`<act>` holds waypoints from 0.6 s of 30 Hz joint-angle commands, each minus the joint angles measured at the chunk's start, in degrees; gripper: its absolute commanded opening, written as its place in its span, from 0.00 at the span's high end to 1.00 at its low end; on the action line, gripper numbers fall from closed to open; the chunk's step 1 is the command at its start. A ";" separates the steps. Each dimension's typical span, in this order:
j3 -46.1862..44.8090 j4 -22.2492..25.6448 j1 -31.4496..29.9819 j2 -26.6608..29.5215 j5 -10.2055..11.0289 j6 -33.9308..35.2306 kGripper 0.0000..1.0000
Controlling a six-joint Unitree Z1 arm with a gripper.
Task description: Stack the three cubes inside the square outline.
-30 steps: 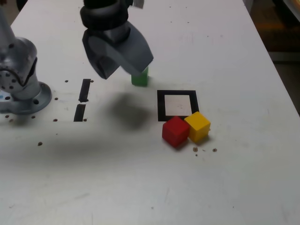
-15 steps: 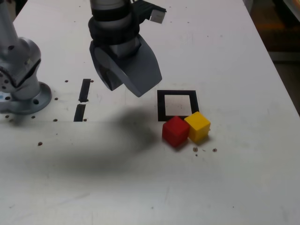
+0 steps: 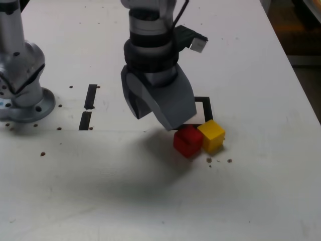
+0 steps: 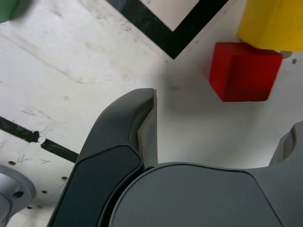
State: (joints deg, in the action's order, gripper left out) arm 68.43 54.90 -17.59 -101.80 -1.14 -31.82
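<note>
The red cube (image 3: 188,141) and the yellow cube (image 3: 213,134) sit touching on the white table, just in front of the square outline (image 3: 204,103). My gripper (image 3: 156,119) hangs open over the outline's side toward the exterior view's left and hides most of it. Its nearer fingertip is close above the red cube. In the wrist view the red cube (image 4: 244,71) lies just beyond the empty gap of the gripper (image 4: 220,127), with the yellow cube (image 4: 272,23) behind it and the outline's corner (image 4: 165,28) beside them. The green cube (image 4: 7,9) shows only at that picture's corner; the arm hides it in the exterior view.
The arm's grey base (image 3: 22,98) stands at the exterior view's left. Two short black strips (image 3: 91,95) (image 3: 85,120) lie between the base and the gripper. Small dark specks (image 3: 218,160) dot the table by the cubes. The table's edge (image 3: 301,85) runs along the right.
The gripper has swung from above the green cube toward the exterior view's right and nearer, now over the outline and beside the red cube. It hides the green cube. The cubes have not moved.
</note>
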 commanded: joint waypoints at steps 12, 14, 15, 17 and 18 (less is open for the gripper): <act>3.96 -0.78 -2.30 -5.19 -2.72 1.20 0.07; 4.09 -0.91 -2.48 -5.79 -2.91 1.41 0.08; 4.13 -0.98 -2.58 -6.07 -3.01 1.52 0.08; 4.15 -1.15 -2.78 -6.56 -3.24 1.76 0.09; 4.15 -1.23 -2.89 -6.77 -3.38 1.88 0.09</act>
State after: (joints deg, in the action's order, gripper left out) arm 72.29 53.84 -20.22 -108.18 -4.29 -30.14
